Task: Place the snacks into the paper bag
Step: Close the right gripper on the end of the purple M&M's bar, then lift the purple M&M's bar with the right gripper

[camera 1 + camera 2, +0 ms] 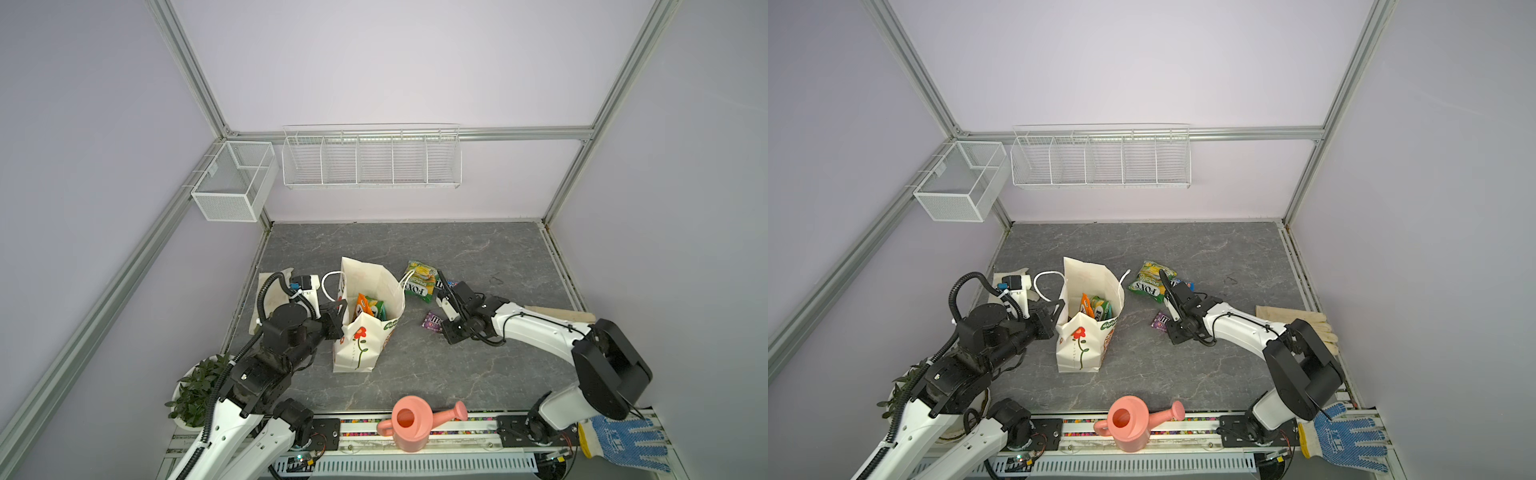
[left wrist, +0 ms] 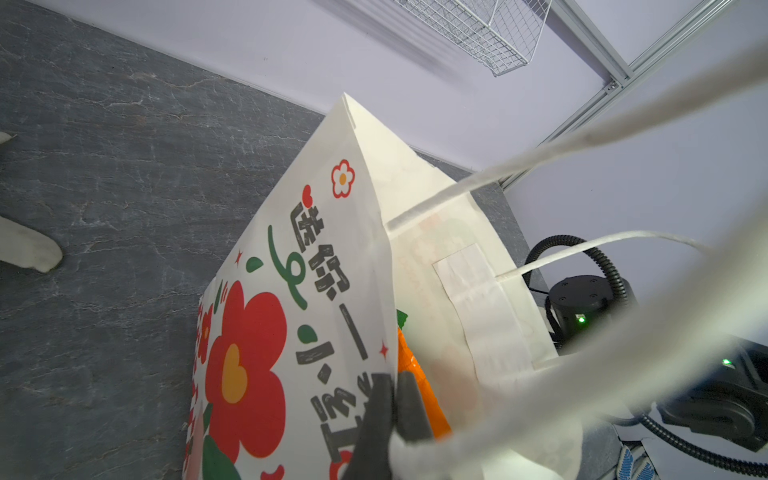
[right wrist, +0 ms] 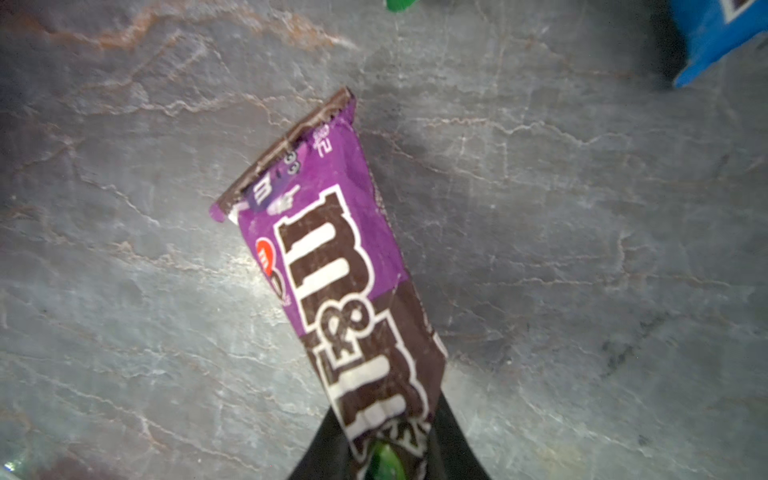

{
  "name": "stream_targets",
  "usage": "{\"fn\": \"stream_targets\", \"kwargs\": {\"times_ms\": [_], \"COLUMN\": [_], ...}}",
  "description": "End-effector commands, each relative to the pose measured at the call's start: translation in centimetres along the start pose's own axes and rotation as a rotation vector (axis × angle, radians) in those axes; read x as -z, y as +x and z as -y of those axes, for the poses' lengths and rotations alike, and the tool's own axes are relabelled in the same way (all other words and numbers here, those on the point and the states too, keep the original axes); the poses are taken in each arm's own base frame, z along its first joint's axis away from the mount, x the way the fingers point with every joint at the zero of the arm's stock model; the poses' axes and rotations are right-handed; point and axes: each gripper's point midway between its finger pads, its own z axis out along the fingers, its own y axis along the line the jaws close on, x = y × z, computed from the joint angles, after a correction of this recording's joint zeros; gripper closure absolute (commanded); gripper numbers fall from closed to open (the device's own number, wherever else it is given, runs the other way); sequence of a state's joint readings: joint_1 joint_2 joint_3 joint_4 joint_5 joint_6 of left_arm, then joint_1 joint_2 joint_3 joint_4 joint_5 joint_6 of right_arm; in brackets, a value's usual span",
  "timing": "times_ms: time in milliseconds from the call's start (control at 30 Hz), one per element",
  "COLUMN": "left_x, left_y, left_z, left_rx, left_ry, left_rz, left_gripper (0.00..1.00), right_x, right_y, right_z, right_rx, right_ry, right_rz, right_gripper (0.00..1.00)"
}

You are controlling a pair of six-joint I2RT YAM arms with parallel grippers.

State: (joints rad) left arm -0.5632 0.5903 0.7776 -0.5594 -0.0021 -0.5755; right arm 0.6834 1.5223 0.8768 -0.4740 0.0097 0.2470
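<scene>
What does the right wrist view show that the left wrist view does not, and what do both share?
Only the right wrist view: a purple pack pinched at one end by the right claw, and a corner of a blue pack. Only the left wrist view: the bag with its red flower, cord handles, an orange packet inside, the left claw on the bag's rim, and a wire basket. Both: the grey table.

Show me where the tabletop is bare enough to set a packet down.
Bare: the back strip of table between the rear wall and the paper bag; the front stretch between bag and pink watering can. Crowded: right of the bag, around the green-yellow FOX'S bag, blue pack and purple M&M's pack.
</scene>
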Motion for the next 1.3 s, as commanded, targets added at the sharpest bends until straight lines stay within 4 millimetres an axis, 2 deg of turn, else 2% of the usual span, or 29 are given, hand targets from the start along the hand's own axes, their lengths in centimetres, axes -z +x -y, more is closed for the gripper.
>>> {"fn": "stream_targets", "kwargs": {"times_ms": [0, 600, 967, 1000, 1267], "left_x": [-0.1, -0.1, 0.0, 0.0, 0.1], "left_y": [1.0, 1.0, 0.9, 0.9, 0.7], "left_z": [-0.7, -0.7, -0.5, -0.5, -0.3], "left_rx": [0.008, 0.012, 0.015, 0.016, 0.016], "left_ry": [-0.020, -0.018, -0.014, -0.014, -0.008], "left_rz": [-0.029, -0.031, -0.027, -0.026, -0.022], "left_gripper": [1.00, 1.00, 1.00, 1.00, 1.00], "right_x": [1.0, 5.0, 8.4, 9.5, 12.3], "right_y": [0.1, -0.9, -1.4, -2.3, -2.8], "right_z": [-0.4, -0.6, -0.9, -1.2, -1.8], "right_rx": [0.008, 0.012, 0.015, 0.018, 0.022], "right_ry": [-0.012, -0.021, -0.047, -0.055, -0.091], "right_rz": [0.011, 0.120, 0.209, 0.245, 0.323], "right_gripper": [0.76, 0.79, 0.80, 0.80, 0.80]}}
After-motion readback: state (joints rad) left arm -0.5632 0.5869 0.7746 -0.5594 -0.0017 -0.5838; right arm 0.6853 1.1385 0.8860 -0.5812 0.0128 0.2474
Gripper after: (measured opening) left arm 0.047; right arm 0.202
